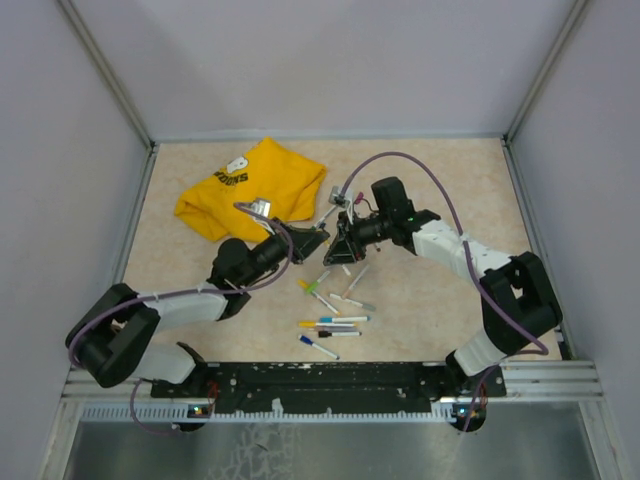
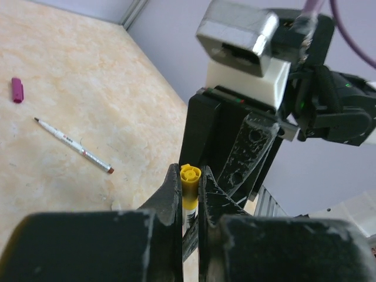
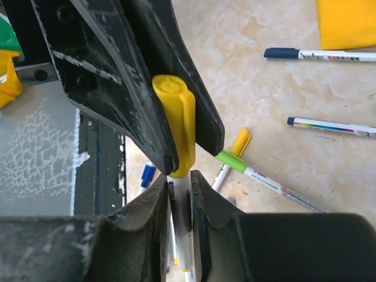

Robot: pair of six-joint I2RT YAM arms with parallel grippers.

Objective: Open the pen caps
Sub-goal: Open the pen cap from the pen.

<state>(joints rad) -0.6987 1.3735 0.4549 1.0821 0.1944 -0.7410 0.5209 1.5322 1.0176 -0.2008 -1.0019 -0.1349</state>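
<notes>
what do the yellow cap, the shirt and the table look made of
cap: plastic, likely; smooth, slightly glossy, with a moulded ring on its end.
shirt: fabric, probably cotton knit; matte, crumpled in soft folds.
table: seemingly hard laminate or vinyl printed like beige marble; flat with a faint sheen.

approx 14 pens (image 1: 345, 320), 1 loose purple cap (image 2: 17, 90), 1 yellow T-shirt (image 1: 250, 190)
</notes>
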